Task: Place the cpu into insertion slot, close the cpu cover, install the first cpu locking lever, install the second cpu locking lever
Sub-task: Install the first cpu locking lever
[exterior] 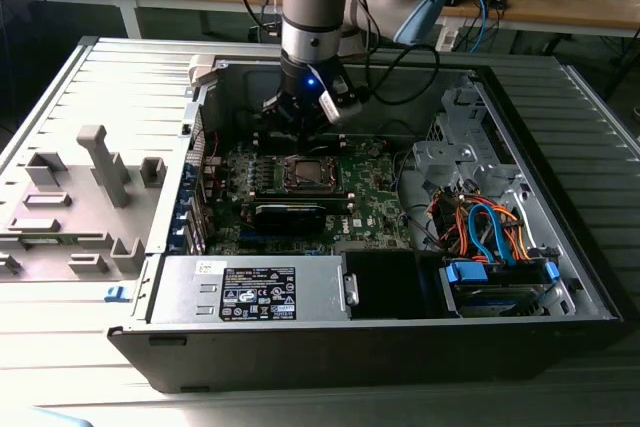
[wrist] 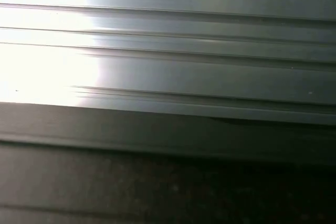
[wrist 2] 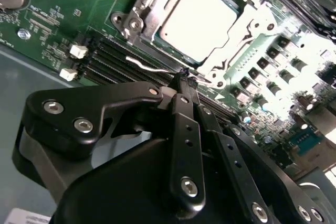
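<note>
In the second wrist view the cpu (wrist 2: 202,22) lies flat in the insertion slot (wrist 2: 137,22), its pale silvery face showing. The cpu cover (wrist 2: 245,31) is down over it, framing it through its window. A thin silver wire locking lever (wrist 2: 144,65) runs along the socket's side. My gripper (wrist 2: 184,76) is shut, its black fingertips pressed together and resting partway along that wire. In the exterior view the gripper (exterior: 300,139) hangs just behind the insertion slot (exterior: 308,175) on the green board.
The open computer case holds a long black card (exterior: 290,212) in front of the socket, a power supply (exterior: 250,292) at the front and a drive cage with orange and blue cables (exterior: 490,232). A grey ribbed panel (exterior: 90,187) carries plastic fixtures.
</note>
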`<state>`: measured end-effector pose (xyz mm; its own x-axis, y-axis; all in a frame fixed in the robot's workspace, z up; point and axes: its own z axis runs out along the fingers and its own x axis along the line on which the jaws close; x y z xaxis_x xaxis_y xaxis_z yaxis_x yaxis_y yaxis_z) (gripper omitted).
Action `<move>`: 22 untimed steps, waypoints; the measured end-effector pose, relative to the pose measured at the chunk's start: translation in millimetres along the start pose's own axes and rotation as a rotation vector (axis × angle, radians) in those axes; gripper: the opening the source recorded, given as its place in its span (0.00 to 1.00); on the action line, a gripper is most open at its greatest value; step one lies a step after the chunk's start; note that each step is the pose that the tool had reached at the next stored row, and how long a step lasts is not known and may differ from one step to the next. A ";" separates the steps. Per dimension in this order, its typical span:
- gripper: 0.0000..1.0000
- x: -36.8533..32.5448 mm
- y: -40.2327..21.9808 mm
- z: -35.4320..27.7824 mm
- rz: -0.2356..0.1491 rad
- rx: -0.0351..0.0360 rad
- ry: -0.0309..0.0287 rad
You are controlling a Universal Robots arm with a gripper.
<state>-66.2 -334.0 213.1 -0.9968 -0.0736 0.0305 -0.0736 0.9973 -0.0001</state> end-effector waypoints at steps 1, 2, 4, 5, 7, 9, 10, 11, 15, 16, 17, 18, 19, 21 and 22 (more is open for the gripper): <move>0.11 -1.9 -0.1 0.6 -0.001 0.0003 0.0001; 0.11 -3.4 -0.2 1.2 -0.002 0.0005 0.0000; 0.11 -9.5 -0.7 3.8 -0.004 0.0011 0.0001; 0.11 -11.7 -0.8 4.6 -0.005 0.0011 0.0001; 0.11 -14.5 -1.0 5.7 -0.007 0.0011 0.0001; 0.11 -17.6 -1.3 6.9 -0.009 0.0011 0.0001; 0.11 -19.1 -1.4 7.4 -0.009 0.0012 0.0001; 0.11 -20.4 -1.5 7.7 -0.010 0.0015 0.0003; 0.11 -23.5 -1.7 8.5 -0.014 0.0013 0.0001; 0.11 -24.3 -1.7 8.7 -0.015 0.0011 -0.0001; 0.11 -25.8 -1.7 9.1 -0.017 0.0008 -0.0003; 0.11 -26.6 -1.9 9.2 -0.019 0.0012 -0.0001; 0.11 -27.1 -2.0 9.2 -0.021 0.0015 0.0001; 0.11 -27.4 -1.0 9.4 -0.026 0.0017 -0.0002; 0.11 -27.5 -0.1 9.4 -0.027 0.0014 0.0000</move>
<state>-39.1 -332.1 202.9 -0.9945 -0.1006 0.0305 -0.1007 0.9949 -0.0008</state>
